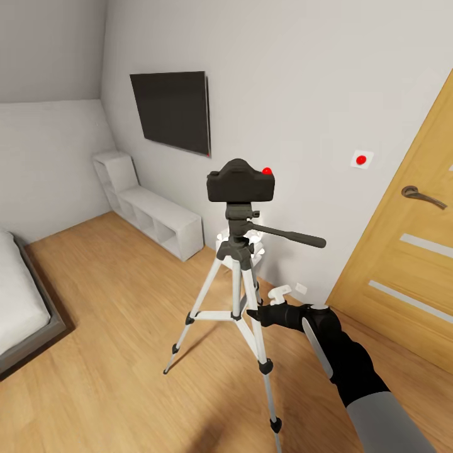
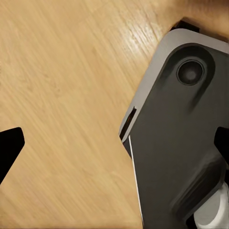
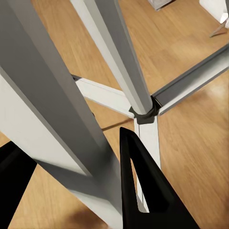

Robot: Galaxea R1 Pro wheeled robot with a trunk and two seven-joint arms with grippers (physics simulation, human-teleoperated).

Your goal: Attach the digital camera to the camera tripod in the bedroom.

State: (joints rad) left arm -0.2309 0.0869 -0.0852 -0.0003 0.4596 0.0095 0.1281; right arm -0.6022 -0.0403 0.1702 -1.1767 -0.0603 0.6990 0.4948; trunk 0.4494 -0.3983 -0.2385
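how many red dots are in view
2: one on top of the camera at, sitting on the tripod; one on the white wall plate beside the door.

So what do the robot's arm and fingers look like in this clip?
In the head view the right arm is grey at the upper segment, then matte black, with a pale grey oval panel near the wrist. The right gripper has black, tapered, wedge-shaped fingers. The left gripper shows black fingertips. No cables or markings are visible.

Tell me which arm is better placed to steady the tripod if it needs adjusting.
Right. Its pincer sits at the camera tripod, one leg between its fingers in the right wrist view. The left pincer faces bare wood floor. The digital camera already sits on top.
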